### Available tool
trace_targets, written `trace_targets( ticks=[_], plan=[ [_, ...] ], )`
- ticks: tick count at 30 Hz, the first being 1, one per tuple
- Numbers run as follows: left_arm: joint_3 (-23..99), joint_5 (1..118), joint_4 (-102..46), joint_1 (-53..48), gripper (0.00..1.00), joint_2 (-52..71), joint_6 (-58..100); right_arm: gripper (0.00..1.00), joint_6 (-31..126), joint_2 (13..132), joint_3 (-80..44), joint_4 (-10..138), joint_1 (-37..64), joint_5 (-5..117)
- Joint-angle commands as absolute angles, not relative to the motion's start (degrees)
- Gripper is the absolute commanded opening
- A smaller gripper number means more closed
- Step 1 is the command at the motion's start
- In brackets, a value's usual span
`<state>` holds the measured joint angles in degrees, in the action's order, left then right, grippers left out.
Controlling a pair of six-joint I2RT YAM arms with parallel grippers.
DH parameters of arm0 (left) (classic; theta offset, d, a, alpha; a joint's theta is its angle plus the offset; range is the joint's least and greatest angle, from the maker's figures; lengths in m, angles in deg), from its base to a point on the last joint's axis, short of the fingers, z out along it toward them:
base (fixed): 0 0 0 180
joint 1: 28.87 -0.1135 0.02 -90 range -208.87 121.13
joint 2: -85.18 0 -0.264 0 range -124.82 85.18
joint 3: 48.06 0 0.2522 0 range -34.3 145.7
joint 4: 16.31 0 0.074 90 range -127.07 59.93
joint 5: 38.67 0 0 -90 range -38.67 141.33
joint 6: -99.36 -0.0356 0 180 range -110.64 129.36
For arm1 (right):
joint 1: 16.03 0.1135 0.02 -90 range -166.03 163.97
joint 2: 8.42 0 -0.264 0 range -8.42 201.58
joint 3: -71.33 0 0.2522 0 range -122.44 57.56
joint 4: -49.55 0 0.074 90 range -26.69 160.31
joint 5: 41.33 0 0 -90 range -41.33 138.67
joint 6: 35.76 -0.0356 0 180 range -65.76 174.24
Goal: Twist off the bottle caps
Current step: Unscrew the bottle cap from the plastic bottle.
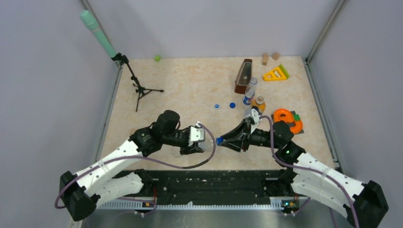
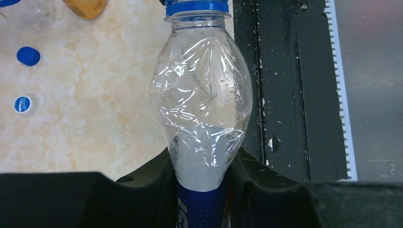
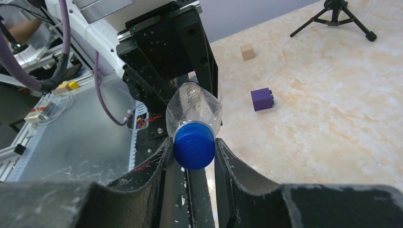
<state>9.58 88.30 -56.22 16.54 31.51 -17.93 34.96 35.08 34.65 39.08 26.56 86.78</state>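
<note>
My left gripper [image 2: 202, 166] is shut on a clear crumpled bottle [image 2: 202, 95] with a blue label and holds it sideways above the table's near edge. The bottle's dark blue cap [image 3: 193, 142] sits on its neck between my right gripper's [image 3: 192, 156] fingers, which touch it on both sides. In the top view the two grippers meet at this cap [image 1: 219, 140]. Two loose caps lie on the table: a dark blue one [image 1: 232, 105] and a paler white-blue one [image 1: 216, 106]. Both also show in the left wrist view, dark blue [image 2: 28, 56] and paler [image 2: 23, 104].
Two more bottles [image 1: 250, 91] [image 1: 258, 103] stand behind the right arm, by a brown box [image 1: 244, 76]. An orange toy [image 1: 287, 119] and a yellow wedge [image 1: 275, 73] lie at the right. A tripod [image 1: 138, 85] stands at the left. A purple cube [image 3: 262, 99] lies under the left arm.
</note>
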Motion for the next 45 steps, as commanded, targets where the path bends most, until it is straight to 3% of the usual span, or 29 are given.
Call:
trace_targets(
  ticks=[1, 2, 4, 6, 8, 13, 22, 29, 36, 42, 45],
  plan=[
    [14.24, 92.36, -54.84, 16.33, 0.00, 30.62, -17.13, 0.14, 38.86, 35.75, 34.50, 41.19, 27.03, 86.39],
    [13.93, 90.48, -54.60, 16.31, 0.00, 30.79, -17.99, 0.29, 37.53, 35.81, 34.27, 41.35, 27.04, 84.19],
    [11.61, 82.23, -51.23, 16.33, 0.00, 31.70, -17.58, 0.45, 33.80, 35.18, 33.19, 44.43, 27.04, 76.64],
    [7.99, 75.70, -46.36, 16.38, 0.00, 32.91, -18.49, 0.54, 31.52, 33.93, 32.19, 48.52, 27.03, 70.02],
    [4.77, 72.95, -43.60, 16.46, 0.00, 34.51, -20.35, 0.57, 29.64, 32.57, 31.23, 50.24, 27.00, 67.33],
    [-3.16, 64.46, -34.03, 18.69, 0.00, 39.74, -23.82, 0.57, 23.83, 29.90, 30.17, 50.87, 26.95, 65.06],
    [-3.75, 54.40, -31.90, 24.02, 0.00, 42.09, -27.01, 0.57, 16.41, 35.66, 24.52, 57.22, 26.95, 62.84],
    [-3.69, 49.56, -30.83, 27.02, 0.00, 41.27, -29.26, 0.57, 8.67, 41.11, 26.04, 45.02, 26.95, 69.49],
    [-2.68, 48.88, -32.38, 27.81, 0.00, 41.12, -29.51, 0.57, 7.95, 42.30, 25.78, 44.02, 26.95, 70.19],
    [-2.36, 49.57, -32.55, 28.15, 0.00, 40.87, -29.55, 0.49, 7.79, 43.90, 25.67, 43.41, 26.95, 71.64],
    [-1.95, 50.67, -32.74, 28.26, 0.00, 40.77, -29.12, 0.38, 6.60, 45.65, 25.65, 41.53, 26.95, 72.23]
  ],
)
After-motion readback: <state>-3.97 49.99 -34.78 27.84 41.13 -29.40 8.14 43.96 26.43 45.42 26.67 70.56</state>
